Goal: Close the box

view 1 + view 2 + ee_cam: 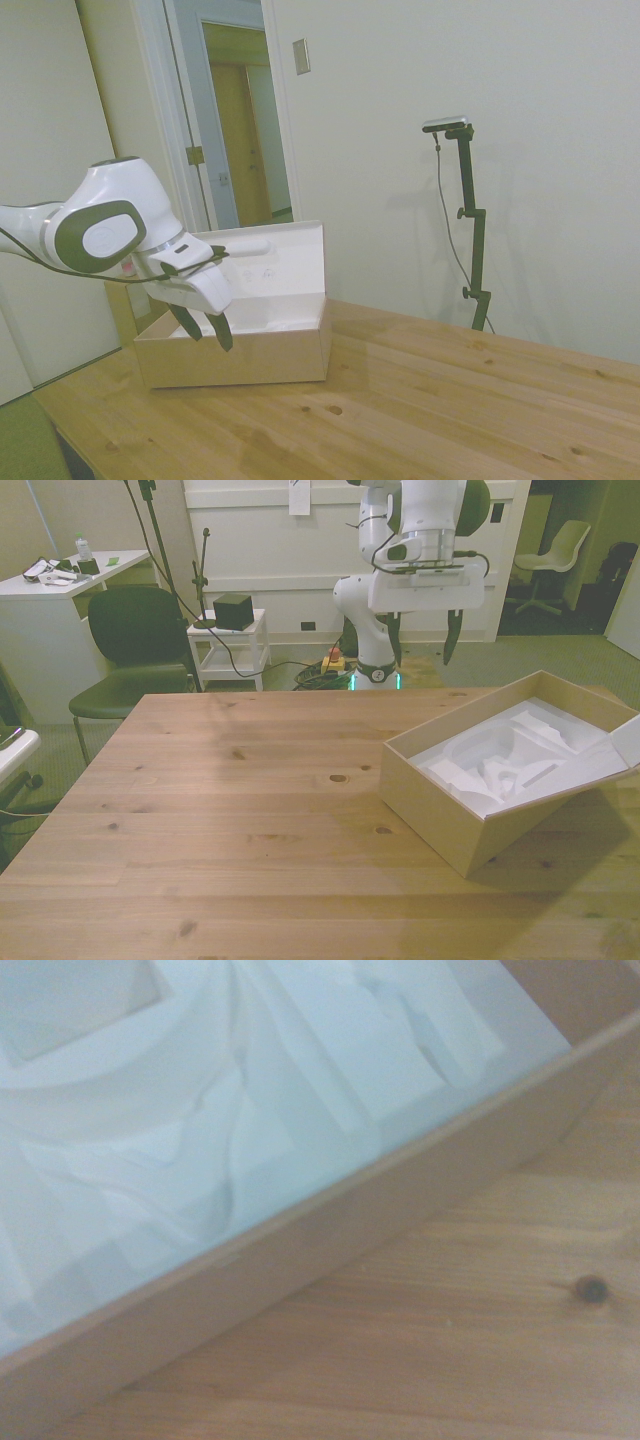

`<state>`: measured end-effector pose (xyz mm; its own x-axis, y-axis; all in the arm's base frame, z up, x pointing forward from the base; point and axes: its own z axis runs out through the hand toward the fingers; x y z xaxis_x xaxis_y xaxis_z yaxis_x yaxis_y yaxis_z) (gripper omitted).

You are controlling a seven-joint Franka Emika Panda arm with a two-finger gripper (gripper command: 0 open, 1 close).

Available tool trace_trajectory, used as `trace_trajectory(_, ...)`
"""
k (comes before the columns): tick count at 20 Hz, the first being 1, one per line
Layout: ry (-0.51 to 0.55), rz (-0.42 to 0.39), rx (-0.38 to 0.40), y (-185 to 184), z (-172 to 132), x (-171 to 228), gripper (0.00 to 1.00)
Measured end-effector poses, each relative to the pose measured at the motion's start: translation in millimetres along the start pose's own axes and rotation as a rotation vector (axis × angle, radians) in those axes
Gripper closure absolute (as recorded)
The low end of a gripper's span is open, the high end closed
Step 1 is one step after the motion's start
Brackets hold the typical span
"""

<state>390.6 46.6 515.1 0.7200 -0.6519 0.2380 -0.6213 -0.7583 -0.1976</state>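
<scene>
Cardboard box (470, 820) at right of front view, on the wooden table (230, 830); lower left of centre in side view (240, 355). Open, white moulded insert (510, 760) exposed. Lid flap (268, 262) standing upright off the far long edge in side view, oblong bump (246, 245) facing inward; only a sliver of it at the far right edge of front view (628, 738).

Gripper (422, 645) top centre of front view, above the table's far edge, clear of the box. Fingers spread wide, empty. In side view (205, 328) hanging tilted at the box's left end. Wrist view: box wall (330, 1250), insert and table top only, no lid.

Probably still positioning, nothing closed yet. To do it well:
- get behind the flap's outer face, above the hinge line
- push near the top edge, mid-length, for leverage and no twist
- follow the arc down, not straight through
- watch for the box sliding on the table; light, looks unanchored
- keep fingers out of the insert
</scene>
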Motion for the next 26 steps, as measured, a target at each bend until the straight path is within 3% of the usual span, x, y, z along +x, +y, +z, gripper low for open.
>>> trace_trajectory(12, 0.134, -0.144, 0.121, -71.0, -66.4, -14.1, 0.00)
trace_trajectory(19, 0.197, -0.221, 0.149, -119.9, -80.6, -10.5, 0.00)
trace_trajectory(26, 0.273, -0.233, 0.183, -162.6, -84.3, -3.3, 0.00)
